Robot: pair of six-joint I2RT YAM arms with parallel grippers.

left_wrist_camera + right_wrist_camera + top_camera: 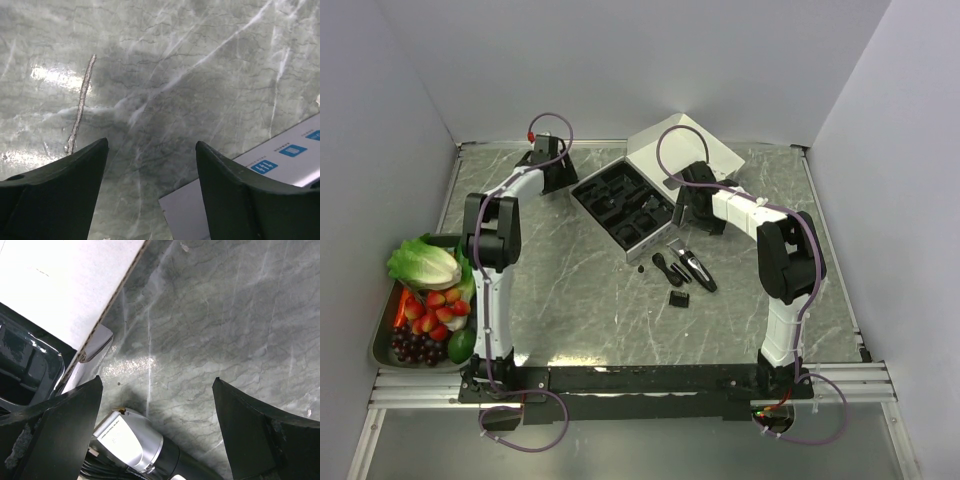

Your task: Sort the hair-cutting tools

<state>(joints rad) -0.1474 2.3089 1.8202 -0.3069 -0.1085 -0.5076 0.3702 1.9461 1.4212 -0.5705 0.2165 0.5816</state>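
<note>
Grey-green marble covers the table [580, 300] we work over. Seen from above, our left gripper [548, 172] hovers near the far edge, at about 10 o'clock from the white box [640, 241]. In its wrist view its fingers [65, 190] stand well apart with nothing between them, with bare marble beneath and a printed white corner of the box at 4 o'clock.

Our right gripper [696, 212] hangs low at the box's 3 o'clock side, beside the open lid [685, 150]. Its fingers [250, 430] are also spread wide and hold nothing. The clipper [132, 440], silver at the blade end and black behind, lies on the table at 7 o'clock in the right wrist view, just below the gap between the fingers and untouched by either.

From above, the clipper rests at 5 o'clock from the box, near it but outside it. The black cord [663, 265] lies just beside it at 9 o'clock, and a small black comb piece [679, 298] lies near it at 7 o'clock. The box's black insert [620, 200] shows moulded pockets; we cannot tell what fills them. A tray [378, 346] of lettuce, strawberries and grapes sits at the table's 9 o'clock edge.
</note>
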